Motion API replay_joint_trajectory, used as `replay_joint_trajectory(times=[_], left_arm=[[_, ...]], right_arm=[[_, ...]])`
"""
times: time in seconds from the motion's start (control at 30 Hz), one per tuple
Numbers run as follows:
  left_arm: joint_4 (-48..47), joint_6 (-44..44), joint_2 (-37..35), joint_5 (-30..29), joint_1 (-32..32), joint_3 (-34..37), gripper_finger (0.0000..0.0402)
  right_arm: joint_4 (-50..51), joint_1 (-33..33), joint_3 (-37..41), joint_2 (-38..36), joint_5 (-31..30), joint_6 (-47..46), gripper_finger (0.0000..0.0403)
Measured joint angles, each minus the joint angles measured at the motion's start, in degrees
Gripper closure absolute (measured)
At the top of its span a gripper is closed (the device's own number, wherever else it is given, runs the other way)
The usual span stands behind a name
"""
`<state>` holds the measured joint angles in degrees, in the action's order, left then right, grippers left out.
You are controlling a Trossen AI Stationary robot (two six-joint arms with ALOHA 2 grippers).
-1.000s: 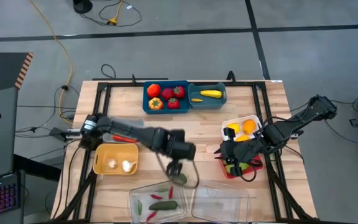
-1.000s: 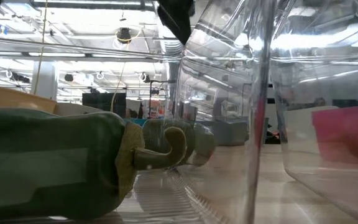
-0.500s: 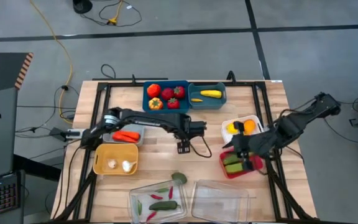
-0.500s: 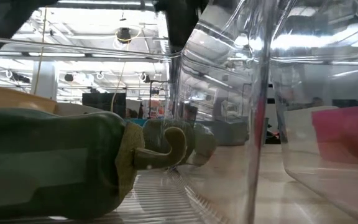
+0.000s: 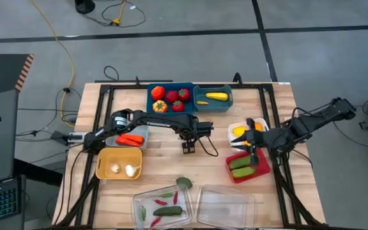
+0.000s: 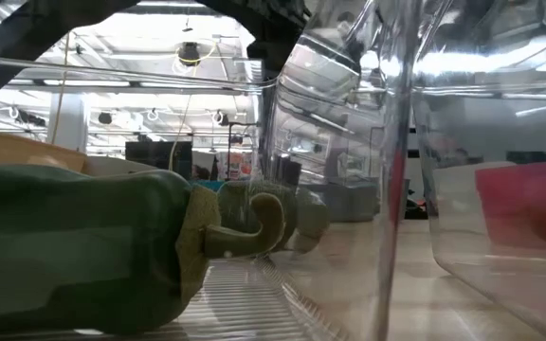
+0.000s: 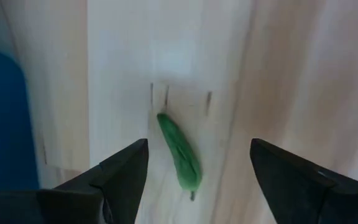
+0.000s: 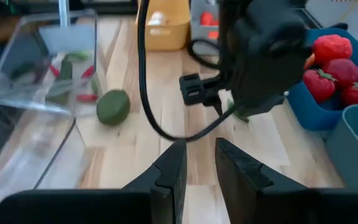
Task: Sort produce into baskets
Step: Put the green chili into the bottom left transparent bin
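Note:
My left gripper (image 5: pixel 189 145) hovers open over the middle of the table. A small green chili (image 7: pixel 180 152) lies on the wood between and beyond its fingers, untouched. My right gripper (image 5: pixel 252 152) is over the far edge of the red bin (image 5: pixel 263 171), which holds green cucumbers (image 5: pixel 240 167). Its fingers (image 8: pixel 166 177) are empty, with a narrow gap between them. A round green fruit (image 5: pixel 184 183) rests on the table by the left clear tray (image 5: pixel 139 203); it also shows in the right wrist view (image 8: pixel 112 107).
At the back are a blue bin (image 5: pixel 152 105) of red fruits and a teal bin (image 5: pixel 200 107) of yellow ones. A grey bin (image 5: pixel 142 134), a yellow bin (image 5: pixel 104 169) and a white bin (image 5: pixel 234 128) stand at mid-table. The right clear tray (image 5: pixel 225 204) is at the front. A green pepper (image 6: pixel 83 246) fills the low view.
My left gripper has gone from the left clear tray's far edge toward the table's far edge, to mid-table. The round green fruit now lies on the table where it was. My right gripper has drawn back from the red bin toward the far right.

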<state>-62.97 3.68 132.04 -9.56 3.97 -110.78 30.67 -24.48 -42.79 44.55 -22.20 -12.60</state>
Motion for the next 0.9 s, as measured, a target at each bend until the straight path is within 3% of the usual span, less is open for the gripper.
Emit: replay_joint_trajectory(times=[0.67, 0.9], left_arm=[[-0.77, 0.02, 2.98, 0.52, 0.95, 0.00, 0.0327], [-0.64, 0.17, 3.00, 1.64, 1.02, 0.00, 0.0370]], right_arm=[[-6.42, 6.90, 20.93, -27.48, 1.11, -2.52, 0.0291], [-7.32, 7.44, 24.95, -35.34, 1.11, -2.39, 0.0291]])
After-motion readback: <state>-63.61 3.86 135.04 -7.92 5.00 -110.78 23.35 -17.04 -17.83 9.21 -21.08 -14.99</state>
